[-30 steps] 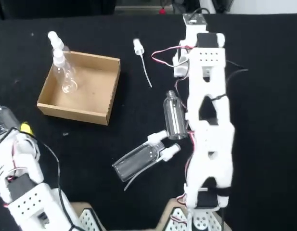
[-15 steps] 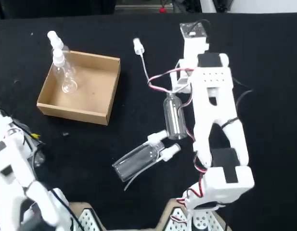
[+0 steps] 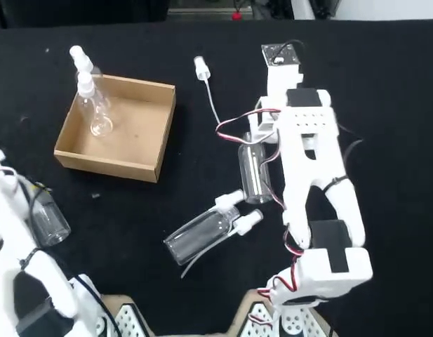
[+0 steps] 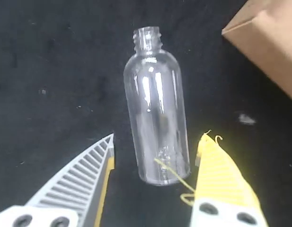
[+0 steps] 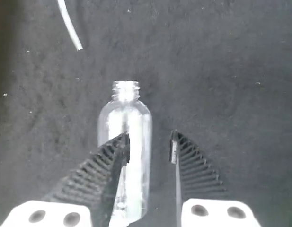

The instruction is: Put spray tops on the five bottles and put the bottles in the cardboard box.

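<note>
Two arms had moved within a second: your right arm folded back, setting the right gripper (image 5: 149,139), jaws parted, over the centre bottle (image 3: 255,172) at mid-frame, and the left gripper (image 4: 157,138), spread wide, came to straddle the edge bottle (image 3: 46,219) at lower left. Both lay flat, clear, necks bare; capping looked next.

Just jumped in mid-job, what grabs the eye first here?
The left gripper, open, straddles an uncapped bottle lying near the cardboard box; the right gripper, also open, sits over a second uncapped bottle at mid-table. A capped bottle and a loose spray top lie close by, and another loose spray top lies farther back.
</note>
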Tool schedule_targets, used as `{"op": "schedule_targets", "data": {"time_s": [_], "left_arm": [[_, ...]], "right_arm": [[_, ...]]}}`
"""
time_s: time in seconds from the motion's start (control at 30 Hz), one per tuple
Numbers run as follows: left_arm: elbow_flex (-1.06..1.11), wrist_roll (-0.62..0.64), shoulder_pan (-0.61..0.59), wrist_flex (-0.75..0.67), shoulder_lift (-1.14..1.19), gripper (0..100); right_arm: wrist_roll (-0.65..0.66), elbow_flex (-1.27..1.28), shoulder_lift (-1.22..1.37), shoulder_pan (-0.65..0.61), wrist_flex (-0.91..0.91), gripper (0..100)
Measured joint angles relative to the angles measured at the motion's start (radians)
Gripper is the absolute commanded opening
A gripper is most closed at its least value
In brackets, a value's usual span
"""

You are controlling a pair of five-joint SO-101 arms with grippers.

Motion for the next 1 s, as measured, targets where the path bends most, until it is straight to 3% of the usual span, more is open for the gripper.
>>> {"op": "schedule_targets", "data": {"time_s": [0.1, 0.2, 0.3, 0.4, 0.57, 0.87, 1.0], "left_arm": [[-0.173, -0.009, 0.023, 0.15, 0.0, 26], [-0.327, -0.009, 0.123, 0.276, 0.0, 26], [-0.423, -0.009, 0.31, 0.336, 0.0, 26], [-0.457, -0.005, 0.535, 0.31, 0.009, 26], [-0.376, 0.038, 0.784, 0.038, 0.014, 26], [0.008, 0.044, 0.927, -0.666, 0.026, 26], [0.061, 0.074, 0.997, -0.79, 0.06, 26]], "right_arm": [[0.003, 0.003, 0.0, 0.048, -0.026, 14.5], [0.044, 0.003, 0.0, 0.097, -0.034, 14.5], [0.068, 0.003, 0.0, 0.161, -0.035, 14.5], [0.097, 0.003, 0.0, 0.233, -0.037, 14.5], [0.14, 0.003, 0.0, 0.359, -0.037, 14.5], [0.186, 0.078, 0.0, 0.442, -0.037, 14.5], [0.186, 0.078, 0.0, 0.443, -0.037, 14.5]]}}
